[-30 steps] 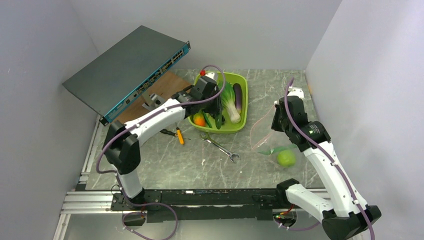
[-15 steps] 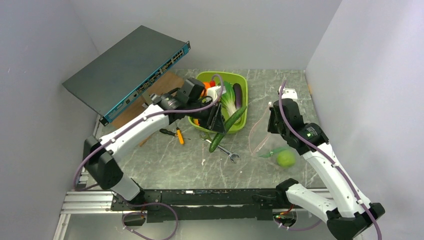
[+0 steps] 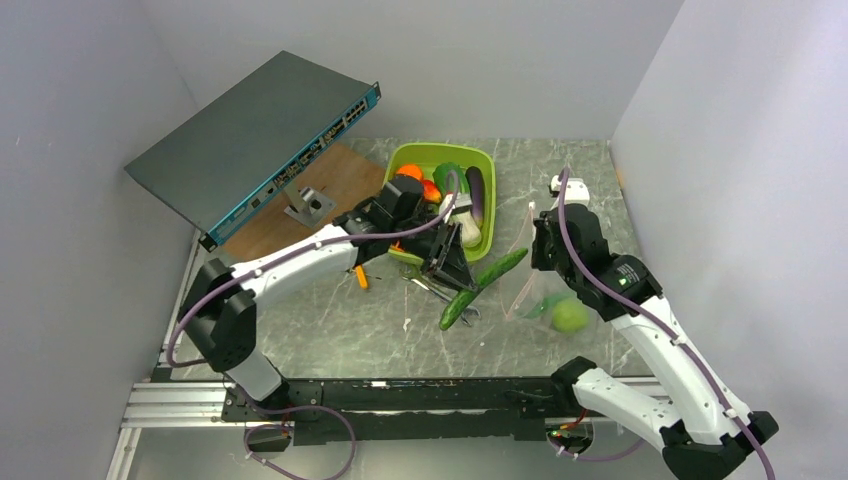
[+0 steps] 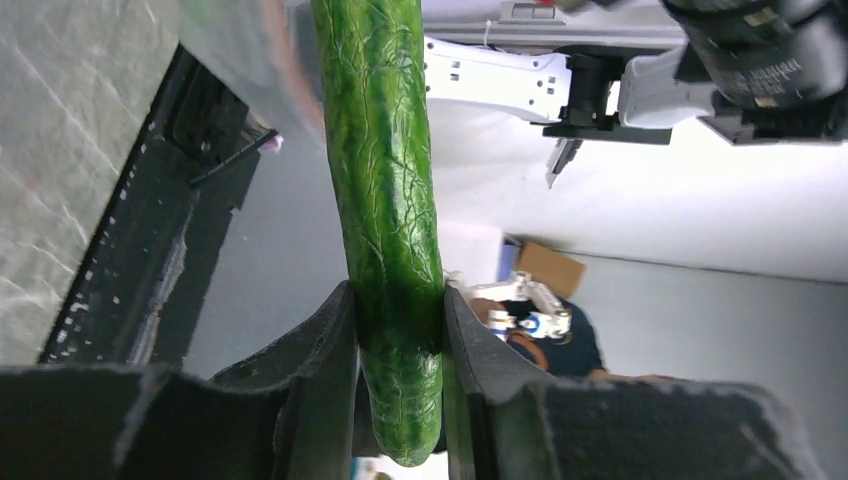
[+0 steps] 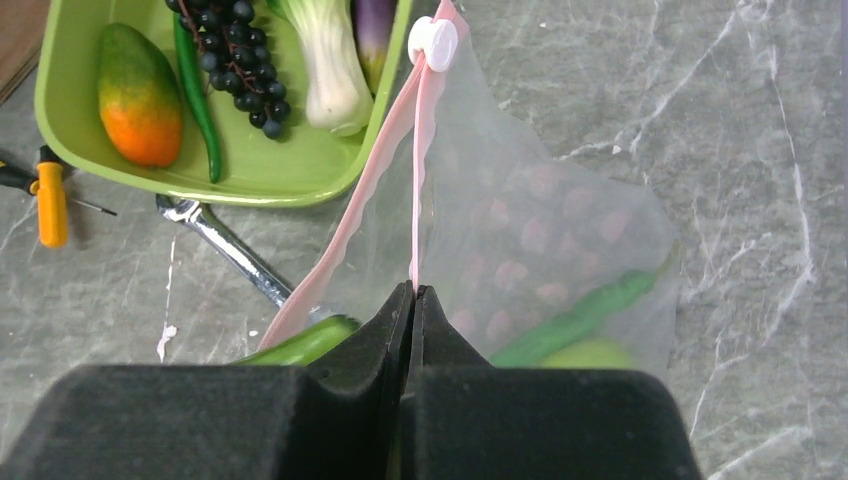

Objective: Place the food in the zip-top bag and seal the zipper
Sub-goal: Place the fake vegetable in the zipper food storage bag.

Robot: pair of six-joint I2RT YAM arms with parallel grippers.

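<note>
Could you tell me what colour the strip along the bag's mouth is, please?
The strip is pale pink, clearest in the right wrist view.

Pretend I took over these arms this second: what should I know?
Left claw shut on the cucumber, its tip at the mouth of the zip-top bag.
Right claw shut on the zipper, holding the bag open.
Done: round green fruit is inside the bag.
Left: cucumber in, then grapes, bok choy, eggplant and orange fruit from the green tub, then seal.
</note>
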